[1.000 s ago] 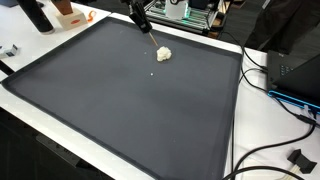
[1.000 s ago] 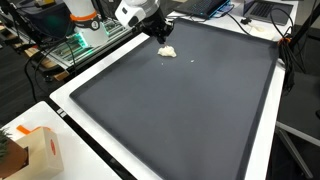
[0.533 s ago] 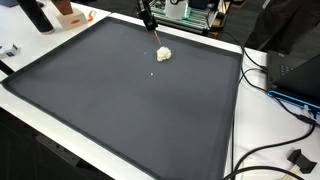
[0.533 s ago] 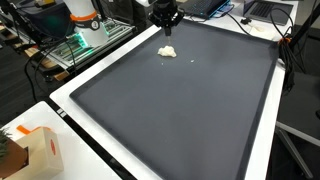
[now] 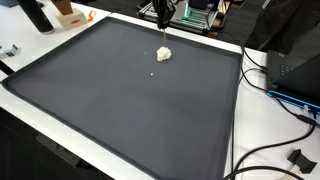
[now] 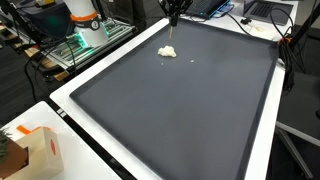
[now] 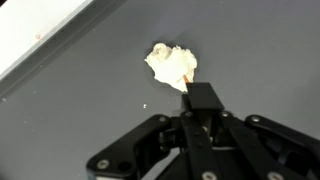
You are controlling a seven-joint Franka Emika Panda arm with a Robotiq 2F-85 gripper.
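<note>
A small white crumpled lump lies on the dark grey mat near its far edge. My gripper hangs above the lump, at the top edge of both exterior views. It is shut on a thin light-brown stick-like tool. In the wrist view the tool's orange tip ends at the lump's edge; whether it touches cannot be told.
A white crumb lies on the mat near the lump. An orange-and-white box stands on a separate table beside the mat's. Cables run beside the mat, and electronics stand behind it.
The gripper with the tool has risen and swung sideways, from high up to one side of the lump to above it at the frame's top. The lump stays in place.
</note>
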